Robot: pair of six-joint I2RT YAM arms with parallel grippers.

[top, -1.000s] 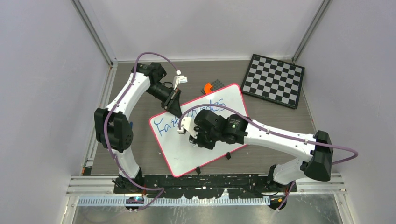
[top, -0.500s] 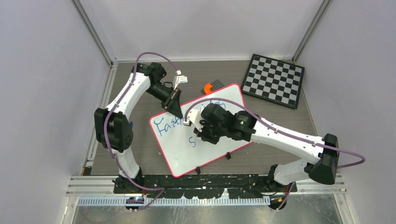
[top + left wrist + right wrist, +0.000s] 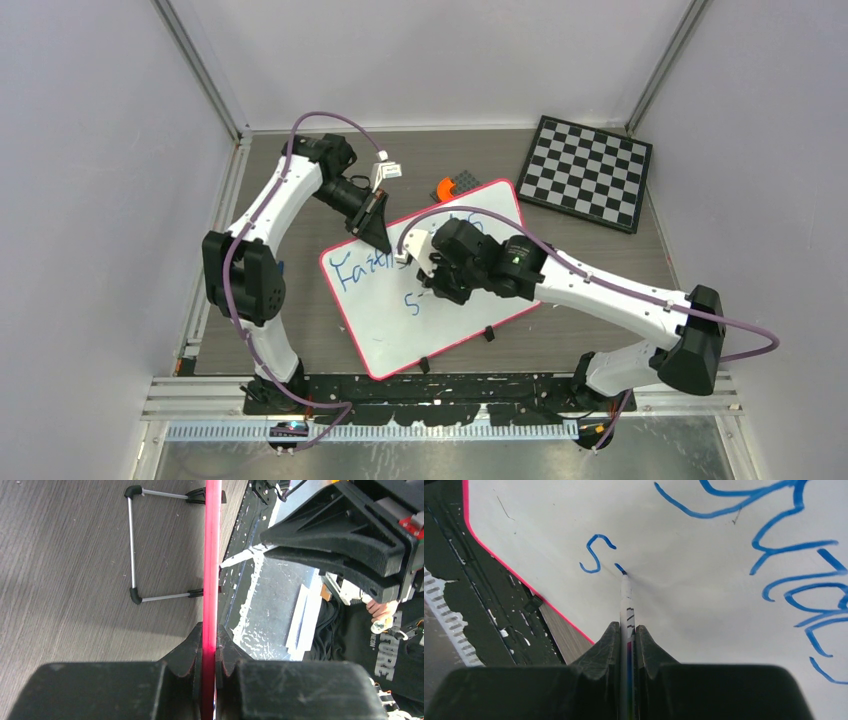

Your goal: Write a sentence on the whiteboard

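The right claw (image 3: 626, 632) is clenching a marker (image 3: 625, 597), whose tip is touching the whiteboard (image 3: 539, 515) just ahead of the claw, starting a stroke right beside a blue "S" (image 3: 595, 554). To do this well, I judge it should be pressing lightly and evenly, spacing letters beneath the first line of the sentence (image 3: 796, 575) that is running farther ahead, to the claw's right. The left claw (image 3: 210, 640) is clamping the board's red edge, steadying it over the grey wood-grain worktop (image 3: 65, 555). Beyond both claws, a chessboard (image 3: 590, 172) is lying near plain walls (image 3: 440, 60).
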